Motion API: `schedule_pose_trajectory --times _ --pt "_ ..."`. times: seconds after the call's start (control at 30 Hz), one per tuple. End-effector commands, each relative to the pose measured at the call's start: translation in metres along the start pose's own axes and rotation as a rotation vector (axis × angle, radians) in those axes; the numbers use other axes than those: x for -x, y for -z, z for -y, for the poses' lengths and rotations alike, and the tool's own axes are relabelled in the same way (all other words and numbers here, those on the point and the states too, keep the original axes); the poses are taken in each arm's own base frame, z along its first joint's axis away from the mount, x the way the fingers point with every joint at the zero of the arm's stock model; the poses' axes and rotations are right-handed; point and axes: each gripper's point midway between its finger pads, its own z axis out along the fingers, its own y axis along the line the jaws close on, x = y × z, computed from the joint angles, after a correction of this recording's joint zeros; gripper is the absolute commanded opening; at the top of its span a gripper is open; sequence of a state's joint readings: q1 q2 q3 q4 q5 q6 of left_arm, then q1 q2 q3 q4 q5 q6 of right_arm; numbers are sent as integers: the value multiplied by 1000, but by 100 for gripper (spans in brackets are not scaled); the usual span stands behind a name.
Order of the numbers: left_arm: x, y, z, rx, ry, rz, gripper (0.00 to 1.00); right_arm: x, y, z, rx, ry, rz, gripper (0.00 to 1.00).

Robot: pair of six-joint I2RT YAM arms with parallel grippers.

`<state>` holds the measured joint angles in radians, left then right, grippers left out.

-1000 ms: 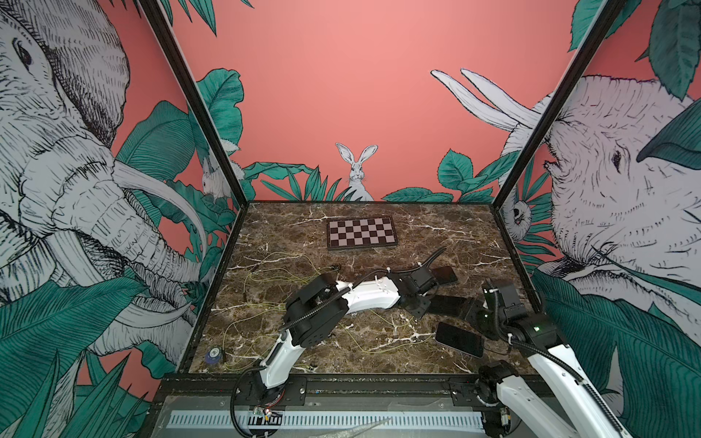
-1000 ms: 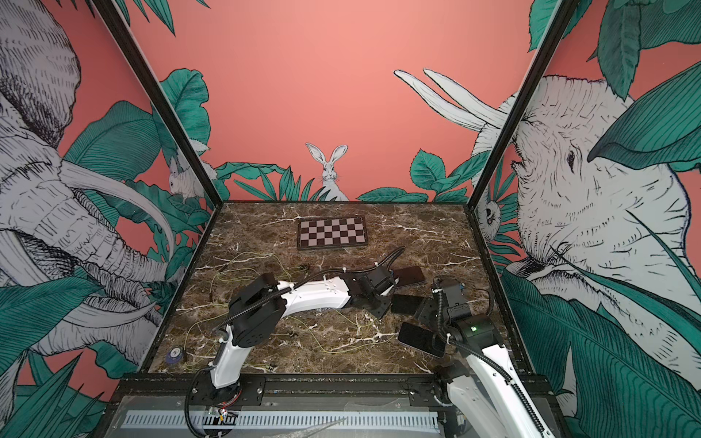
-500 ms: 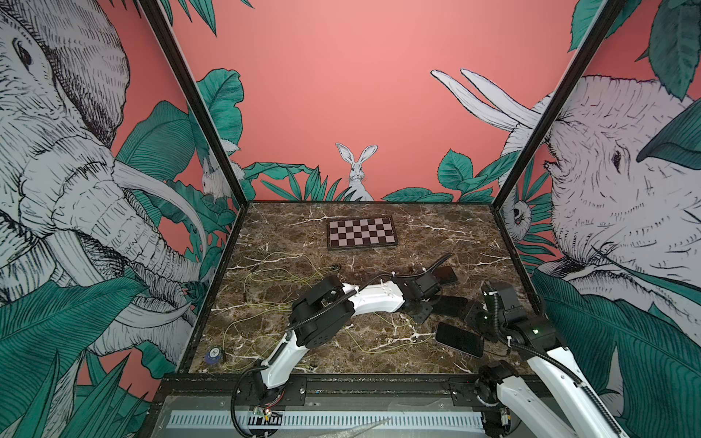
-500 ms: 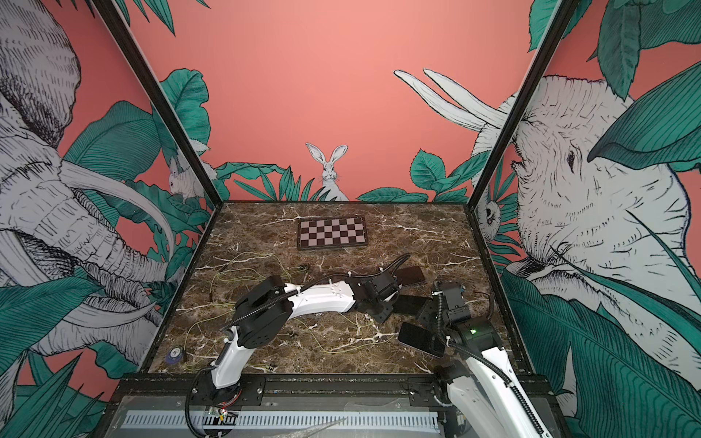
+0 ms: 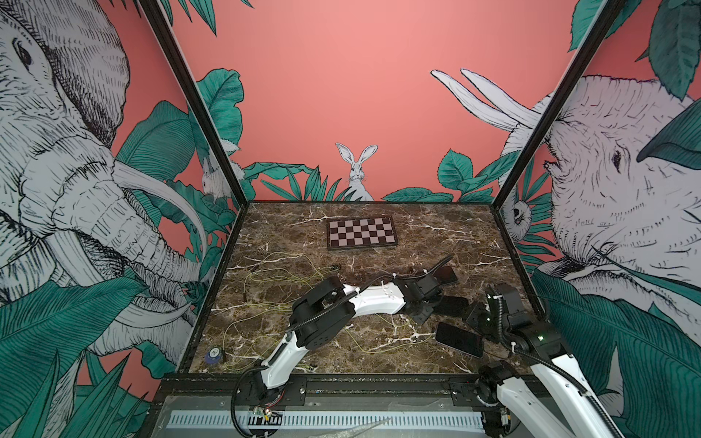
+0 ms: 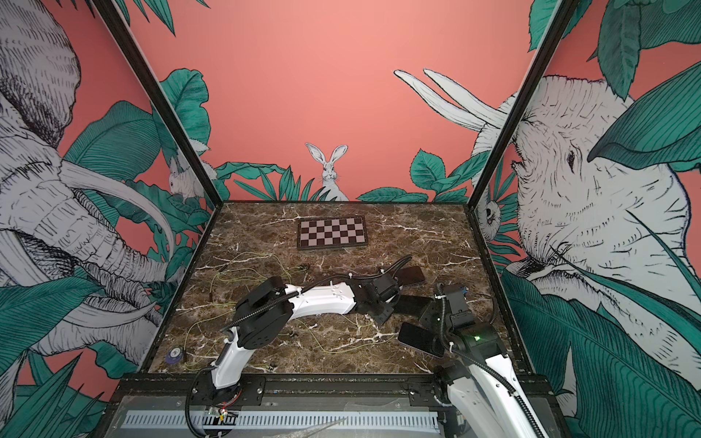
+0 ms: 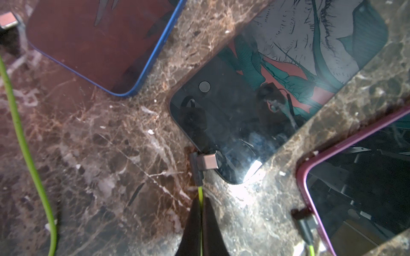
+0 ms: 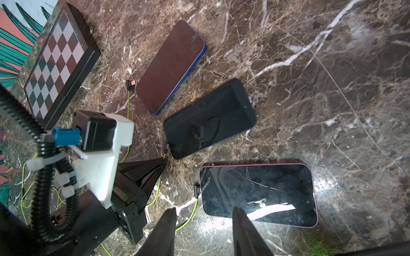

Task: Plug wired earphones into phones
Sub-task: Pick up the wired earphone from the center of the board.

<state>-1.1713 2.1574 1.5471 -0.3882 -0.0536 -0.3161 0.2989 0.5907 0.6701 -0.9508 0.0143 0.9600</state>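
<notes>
Left gripper (image 7: 200, 202) clenched on yellow-green charging cord (image 7: 200, 192), its plug (image 7: 206, 161) at a corner of the black phone (image 7: 244, 110), right gripper (image 8: 203, 210) spread, empty, above the pink-edged phone (image 8: 266, 188)

text: none legible | labels: none | numbers: none | signs: none
</notes>
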Motion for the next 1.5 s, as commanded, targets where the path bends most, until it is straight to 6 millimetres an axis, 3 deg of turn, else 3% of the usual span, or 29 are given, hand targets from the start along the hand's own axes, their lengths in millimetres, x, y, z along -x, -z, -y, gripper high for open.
schedule_pose_trajectory --times 0.0,0.17,0.43,0.5,0.6,0.8,1.07,1.3,1.47 --pt "-17 5 -9 46 -21 -39 0 6 5 -5 37 -43 34 40" --pt "13 41 -11 58 -33 108 0 4 6 -22 135 -7 25 41" --pt "47 109 -25 123 -135 369 0 4 9 -68 381 -39 -3 41" --pt "50 125 -25 121 -152 427 0 6 11 -79 437 -52 -2 39" --pt "58 147 -21 98 -195 502 0 11 17 -100 548 -66 0 23" --pt "67 183 -17 77 -237 615 0 29 27 -123 663 -119 56 26" --pt "72 198 -19 92 -237 643 0 40 31 -157 664 -22 85 28" --pt "71 200 -26 126 -207 643 0 43 33 -174 645 38 136 27" --pt "71 199 -24 109 -198 648 0 36 21 -177 590 59 95 27"
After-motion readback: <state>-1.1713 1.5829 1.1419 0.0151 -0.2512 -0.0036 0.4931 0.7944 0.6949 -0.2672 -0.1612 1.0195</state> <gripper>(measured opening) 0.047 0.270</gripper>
